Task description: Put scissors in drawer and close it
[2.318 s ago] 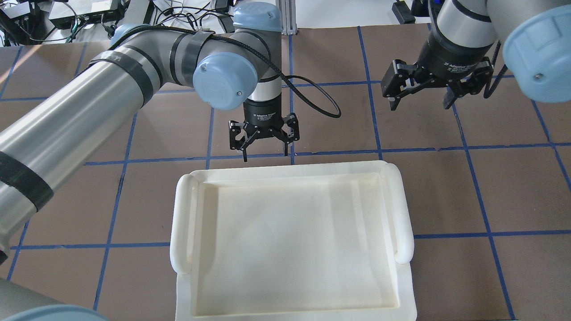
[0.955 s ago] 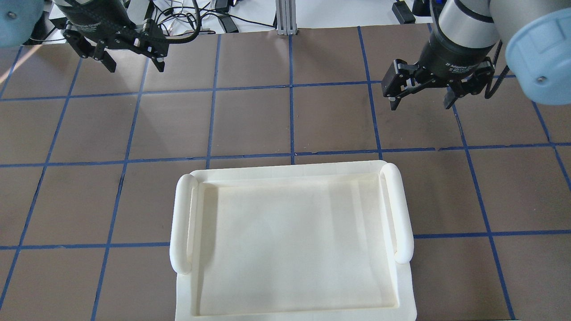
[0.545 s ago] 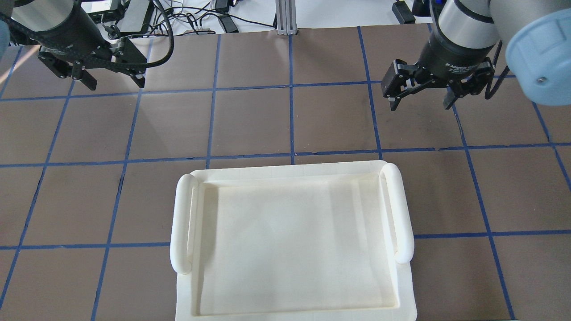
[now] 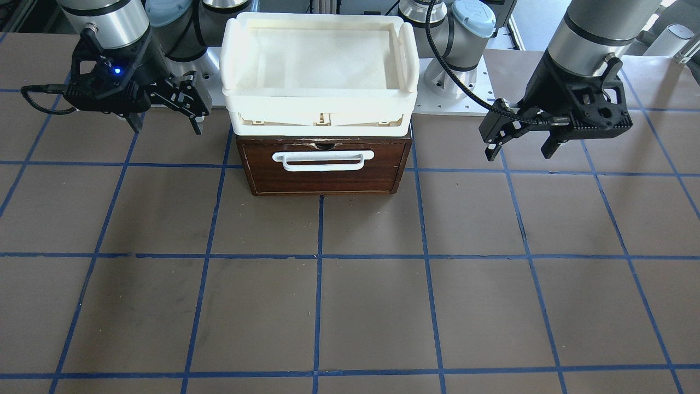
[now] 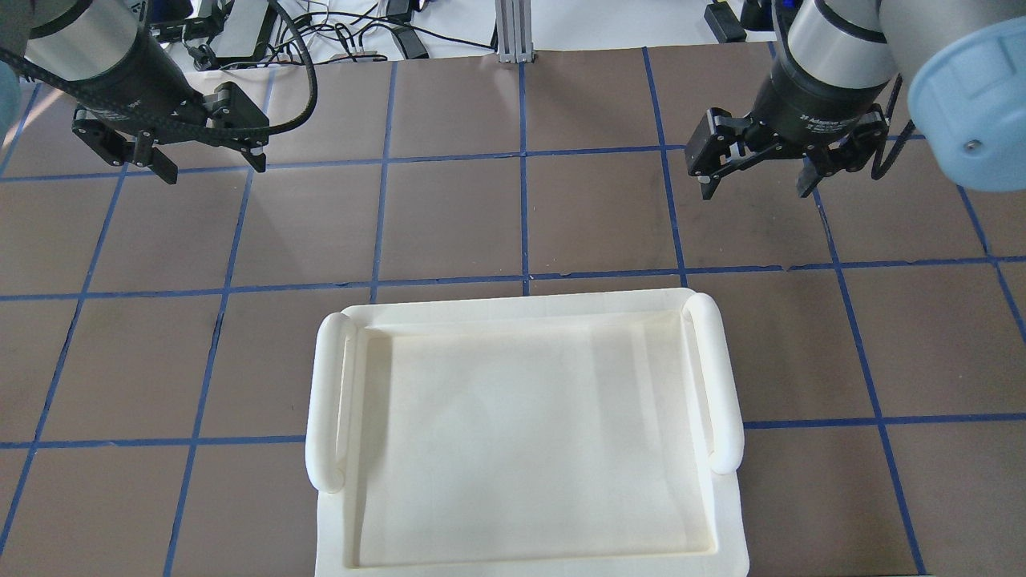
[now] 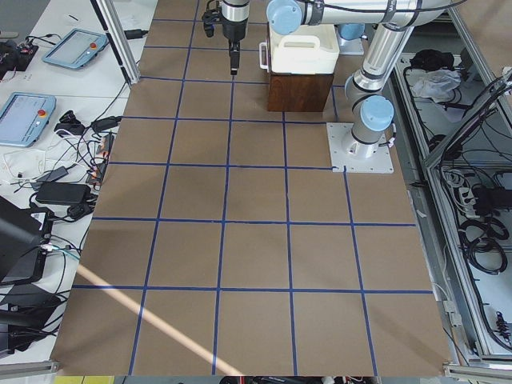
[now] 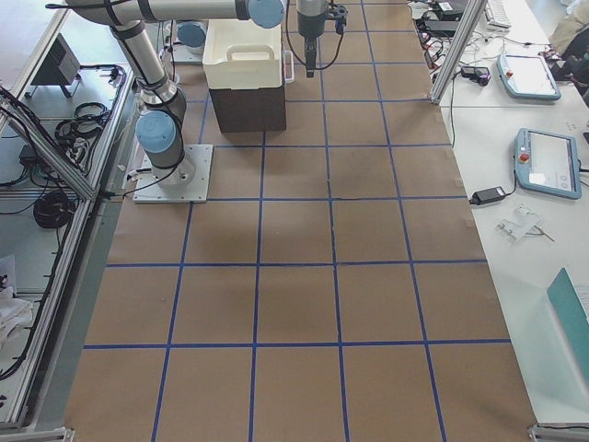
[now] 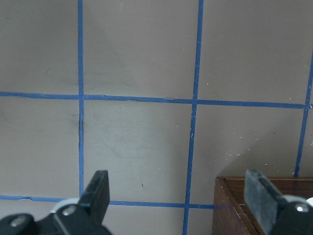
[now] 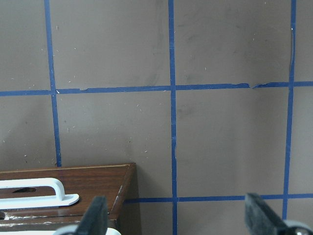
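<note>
On the tabletop (image 4: pixel 350 306), past the near squares, the drawer (image 4: pixel 322 178) is sitting pushed in, its white handle (image 4: pixel 322 158) facing outward and a cream tray (image 4: pixel 320 112) resting on top. The scissors are showing in no view, so their being inside is going unverified. A sideways sweep risks knocking the tray off. The left claw (image 4: pixel 518 152) and the right claw (image 4: pixel 165 127) are hanging on either side, spread wide, gripping and touching nothing.
</note>
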